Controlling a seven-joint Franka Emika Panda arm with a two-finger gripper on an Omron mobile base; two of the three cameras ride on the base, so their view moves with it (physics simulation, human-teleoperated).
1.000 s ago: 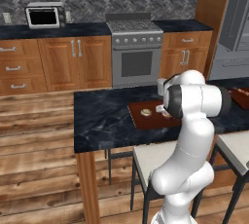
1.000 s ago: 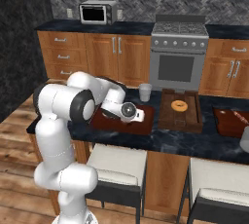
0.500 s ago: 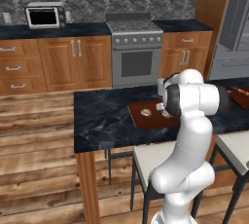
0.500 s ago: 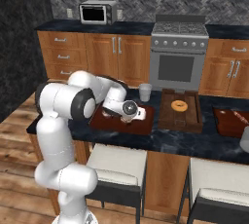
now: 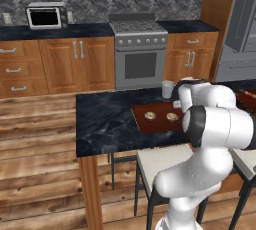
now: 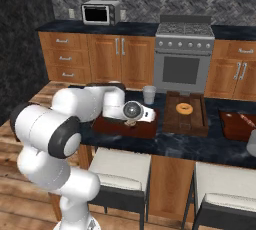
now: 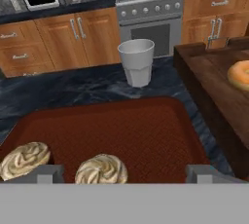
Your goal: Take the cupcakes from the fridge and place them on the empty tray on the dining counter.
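Cupcakes: two small round cakes with swirled pale cream tops (image 7: pixel 101 168) and (image 7: pixel 23 158) sit side by side on the tray, near its edge that faces the stools – in the left base view they show as two pale dots (image 5: pixel 150 116) and (image 5: pixel 172 117).
Tray: flat rectangular dark reddish-brown tray with a low rim (image 7: pixel 146 130), lying on the dining bench toward its stool-side edge; most of its textured floor is bare.
Hand: the two-finger hand (image 7: pixel 125 173) has its tips spread wide, one on each side of the nearer cupcake, touching nothing – it pinches no cake.
Change: over the last second the hand has clearly drawn back and both cakes have stayed put on the tray; the spread tips look like a release just finished.
Meaning: with both cakes on the tray, the task reads as done, or all but done; what is left is probably lifting the hand clear without nudging the nearer cake.
Bench: long dark blue-black marbled slab (image 5: pixel 105 124).
Neighbours: a pale grey cup (image 7: pixel 136 62) stands just beyond the tray's far edge; a dark wooden board (image 6: pixel 185 119) carrying a glazed ring doughnut (image 6: pixel 184 108) lies beside the tray.
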